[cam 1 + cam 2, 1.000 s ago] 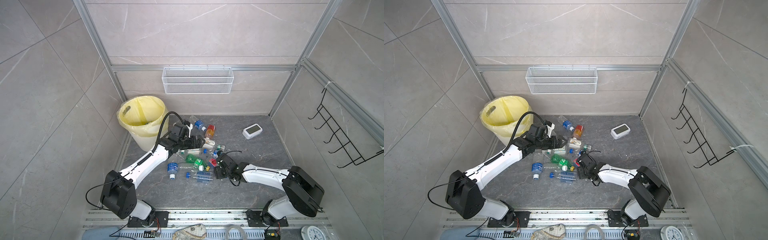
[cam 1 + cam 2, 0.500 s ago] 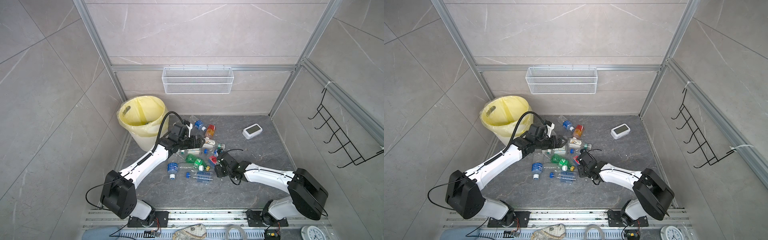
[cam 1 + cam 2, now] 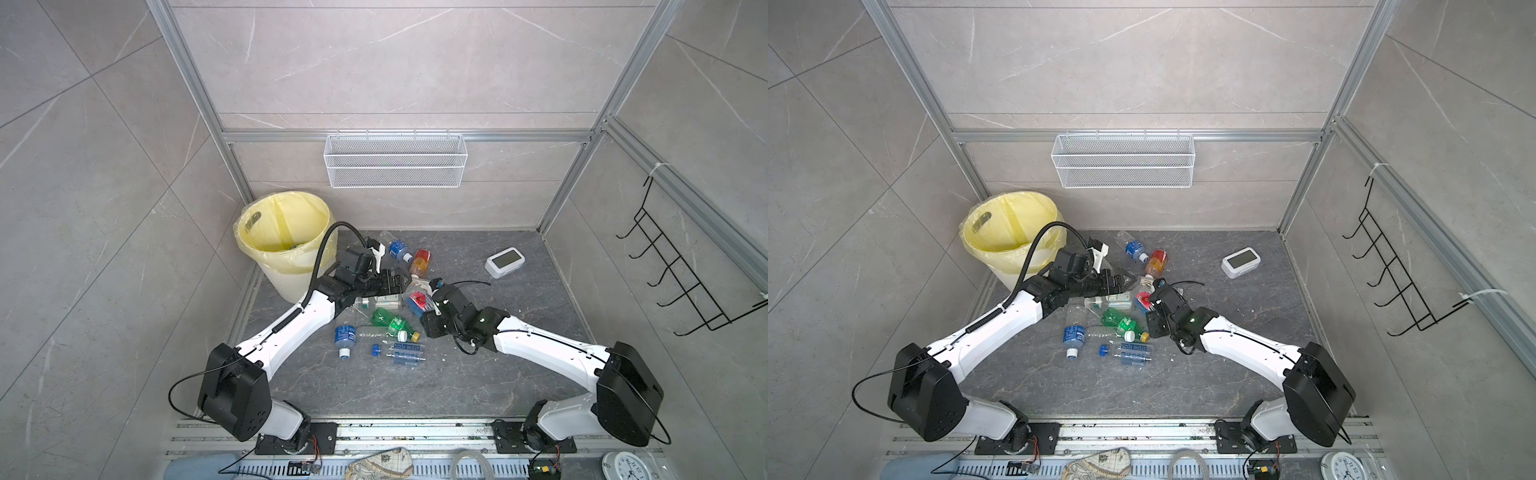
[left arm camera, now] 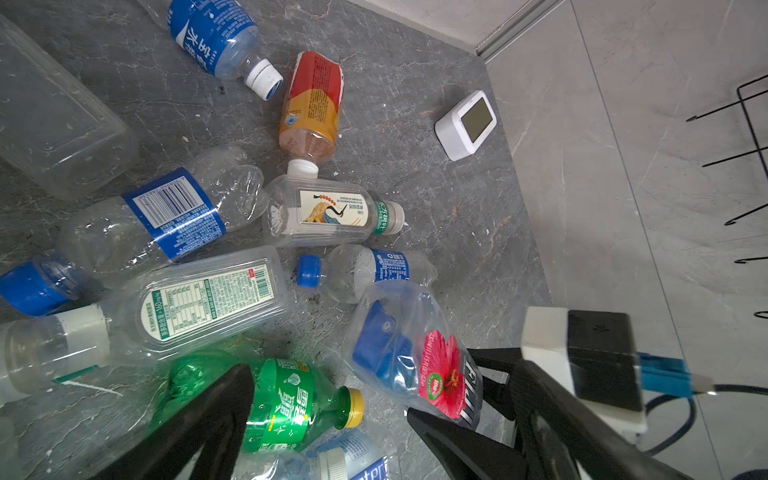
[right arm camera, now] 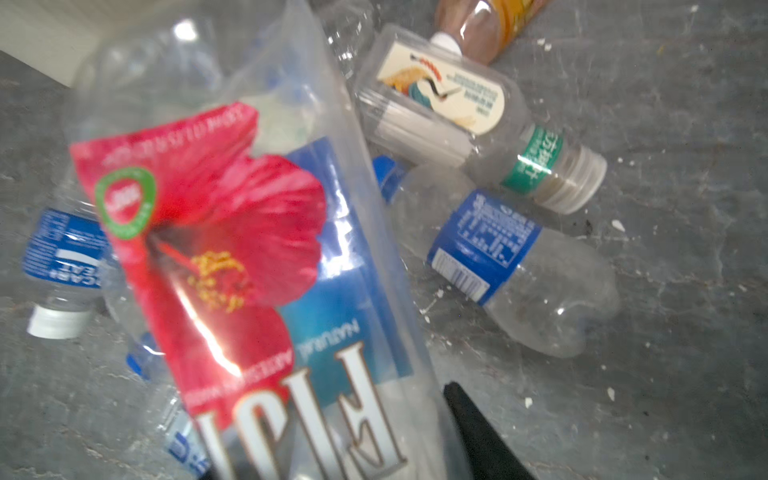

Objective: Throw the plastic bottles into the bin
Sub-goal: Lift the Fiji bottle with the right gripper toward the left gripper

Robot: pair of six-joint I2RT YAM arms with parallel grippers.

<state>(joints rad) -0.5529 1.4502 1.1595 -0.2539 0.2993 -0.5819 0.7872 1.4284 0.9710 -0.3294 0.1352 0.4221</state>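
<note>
While your right gripper (image 3: pixel 429 304) is clamped on one end of the flower-label bottle (image 4: pixel 419 365), tilted above the bottle pile (image 3: pixel 386 320), your left gripper (image 4: pixel 328 395) hangs wide open over a green bottle (image 4: pixel 286 399); the bin (image 3: pixel 286 286) stands far left.

The flower bottle (image 5: pixel 249 249), clear with a red blossom, reads "FIJI" in big white letters, "NATURAL" beside them and "100" inside a green ring. The flat bottle (image 3: pixel 406 352) says "soda water" on its blue label. The crane bottle (image 4: pixel 328 210) carries 东方树叶 on its green neck band. The green bottle (image 4: pixel 286 399) shows 雪碧. The white-label bottle (image 4: pixel 203 297) includes "160mg" among fine print too small to read. The blue-label bottle (image 5: pixel 62 257) shows only "CARI" and "EAT".
</note>
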